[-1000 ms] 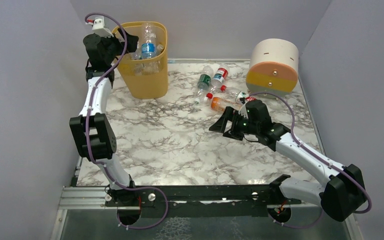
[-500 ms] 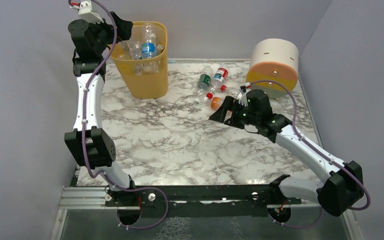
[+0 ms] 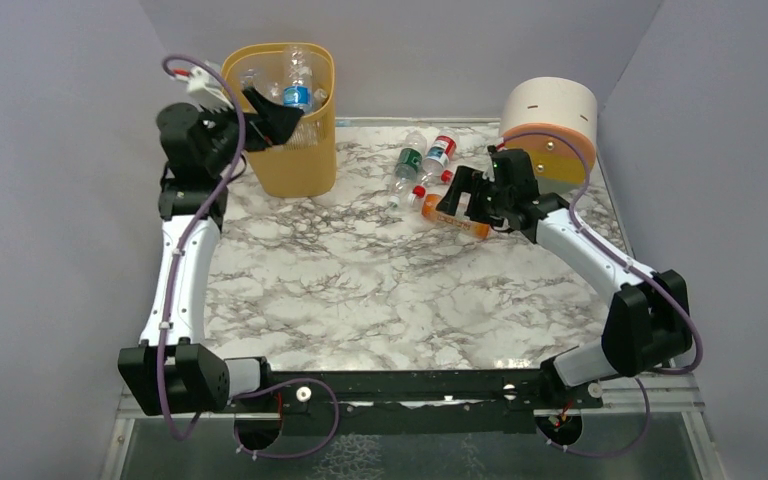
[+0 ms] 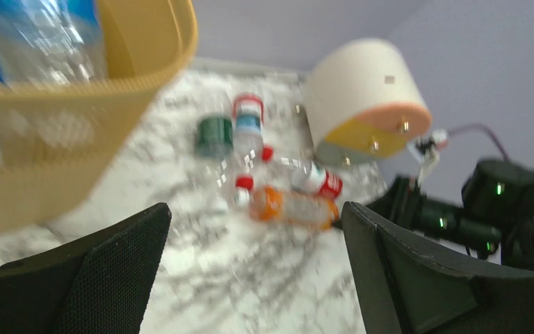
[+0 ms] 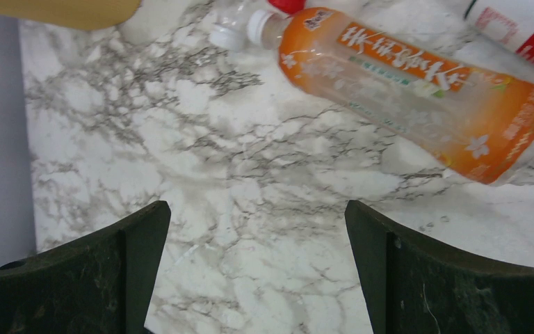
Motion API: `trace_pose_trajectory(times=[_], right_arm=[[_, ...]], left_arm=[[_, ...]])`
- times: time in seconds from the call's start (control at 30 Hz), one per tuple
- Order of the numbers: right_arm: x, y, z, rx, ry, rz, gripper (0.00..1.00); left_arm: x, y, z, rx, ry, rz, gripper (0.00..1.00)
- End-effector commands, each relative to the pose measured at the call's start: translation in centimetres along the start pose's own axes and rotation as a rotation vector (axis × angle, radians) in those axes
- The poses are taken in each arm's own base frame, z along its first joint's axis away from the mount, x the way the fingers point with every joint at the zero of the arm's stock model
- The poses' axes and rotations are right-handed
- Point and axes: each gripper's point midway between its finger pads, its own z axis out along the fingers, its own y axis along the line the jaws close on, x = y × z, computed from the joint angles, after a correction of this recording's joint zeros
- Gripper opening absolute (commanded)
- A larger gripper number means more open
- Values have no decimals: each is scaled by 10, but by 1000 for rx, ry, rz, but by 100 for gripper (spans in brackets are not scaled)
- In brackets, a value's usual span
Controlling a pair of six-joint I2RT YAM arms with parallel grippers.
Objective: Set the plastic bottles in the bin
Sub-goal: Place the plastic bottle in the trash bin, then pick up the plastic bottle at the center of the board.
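Observation:
The yellow-orange bin (image 3: 285,165) stands at the far left and holds several clear plastic bottles (image 3: 298,88). My left gripper (image 3: 278,115) hangs open and empty beside the bin's near-left rim. More bottles lie on the table right of the bin: one with a green label (image 3: 409,161), one with a red cap and blue label (image 3: 440,150), one with a red label (image 4: 318,182) and an orange-labelled one (image 5: 417,90). My right gripper (image 3: 456,200) hovers open just near of the orange bottle (image 3: 467,224), touching nothing. Between its fingers (image 5: 146,264) only the table shows.
A round white, orange and grey drum (image 3: 548,130) stands at the far right, close behind the right arm. Grey walls close in the marble table (image 3: 360,290) on three sides. A black rail (image 3: 400,385) runs along the near edge.
The left arm swung from above the bin's left rim down to its near side. The right arm reached farther out, bringing its gripper up to the orange bottle.

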Motion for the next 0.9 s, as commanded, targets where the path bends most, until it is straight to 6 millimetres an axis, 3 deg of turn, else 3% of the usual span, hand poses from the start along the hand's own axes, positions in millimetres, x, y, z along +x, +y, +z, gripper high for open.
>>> trace_pose_trajectory(times=[0.0,0.2,0.4,0.6,0.87], right_arm=[[-30,-27,15,128,-64,-86,99],[-30,-45,44,186,-33,-119,99],[-13,-55,65,185,8,-129,99],[7,-57,67,156,58,-127,99],[28,-49,45,82,82,-131,100]], left_arm=[[72,-20,0,50,155,-71,99],[131,-30,-7,63,259,-99,99],[171,-37,-13,76,332,-108,99],[189,-36,-15,74,370,-111,99],[194,-36,-10,75,387,-100,99]])
